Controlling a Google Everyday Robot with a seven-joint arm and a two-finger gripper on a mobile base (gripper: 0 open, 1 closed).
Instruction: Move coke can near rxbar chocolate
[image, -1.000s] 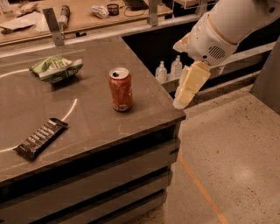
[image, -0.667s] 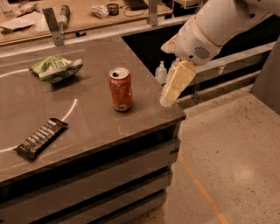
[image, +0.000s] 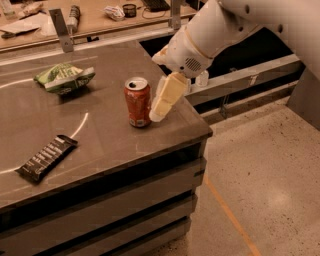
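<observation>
The coke can (image: 137, 102), red-orange with a silver top, stands upright on the grey table (image: 100, 140) near its right edge. The rxbar chocolate (image: 46, 157), a long flat black bar with white lettering, lies at the table's front left. My gripper (image: 160, 107) hangs from the white arm just to the right of the can, its cream fingers (image: 167, 95) pointing down-left with the tips about level with the can's top. The gripper holds nothing.
A green snack bag (image: 64, 77) lies at the table's back left. Behind the table runs a wooden counter (image: 100, 20) with clutter and metal posts. The table's right edge drops to a speckled floor (image: 270, 190) with an orange line.
The arm has swung left from beyond the table's right edge, bringing the gripper right beside the can. The can, bar and bag have not moved.
</observation>
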